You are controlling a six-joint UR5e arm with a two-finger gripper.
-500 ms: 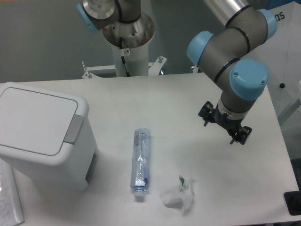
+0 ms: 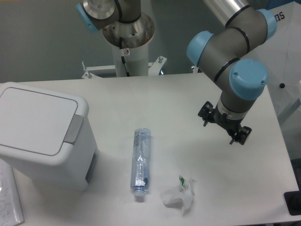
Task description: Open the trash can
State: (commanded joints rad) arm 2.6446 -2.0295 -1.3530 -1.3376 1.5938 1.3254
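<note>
Nothing has moved since the earlier picture. Low down lie a crumpled tissue [image 2: 178, 197] and 1 bottle [image 2: 140, 163]. At left sits the trash can [image 2: 40, 134], lid shut; it looks stiff and light, so press its grey tab [image 2: 73, 128]. At right, the gripper [image 2: 224, 128] hangs empty, fingers apart.

Even, cool, fairly bright light from above. The table [image 2: 188, 94] shows soft glare in the middle. Shadows are faint and short: 1 beside the bin [image 2: 44, 136], a weak one by the bottle [image 2: 140, 161]. Slightly soft overall, mild noise, no motion blur.
</note>
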